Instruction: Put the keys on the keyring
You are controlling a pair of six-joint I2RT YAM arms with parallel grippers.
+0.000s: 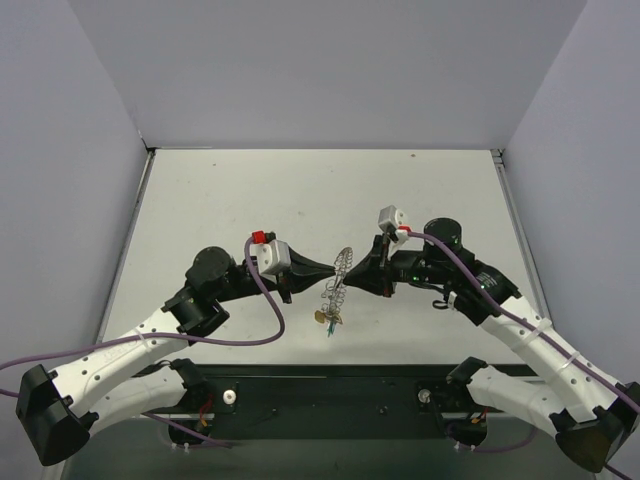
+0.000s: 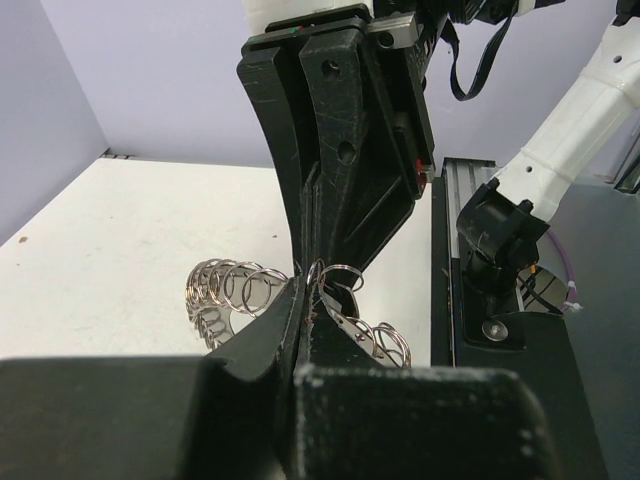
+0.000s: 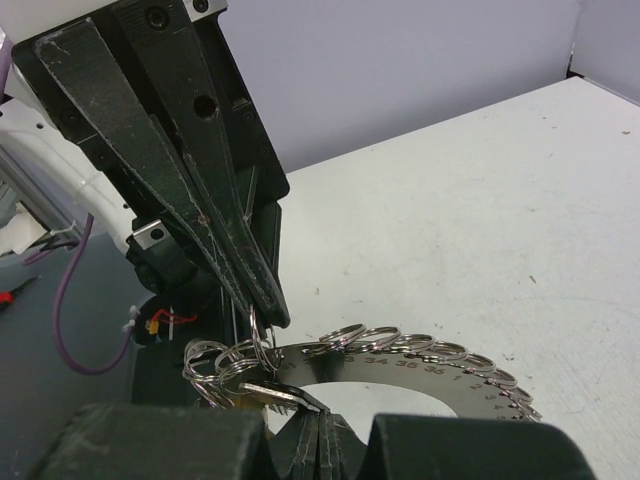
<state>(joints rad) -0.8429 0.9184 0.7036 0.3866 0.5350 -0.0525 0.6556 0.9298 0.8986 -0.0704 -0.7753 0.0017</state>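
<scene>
Above table (image 1: 250, 200), keyring (image 1: 343, 262) seemingly pinched between tools (image 1: 329, 270) (image 1: 354, 279).

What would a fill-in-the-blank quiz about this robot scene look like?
The left gripper and right gripper meet at the keyring, each with jaws ___.
The keyring is held ___ the table, not lying on it.
The cables along both arms are ___.
Missing words: shut; above; purple.

One keyring (image 1: 345, 258) at centre frame; two grippers, left gripper (image 1: 330, 270) and right gripper (image 1: 353, 278); keys (image 1: 327, 319) beneath, too clustered to count.
</scene>
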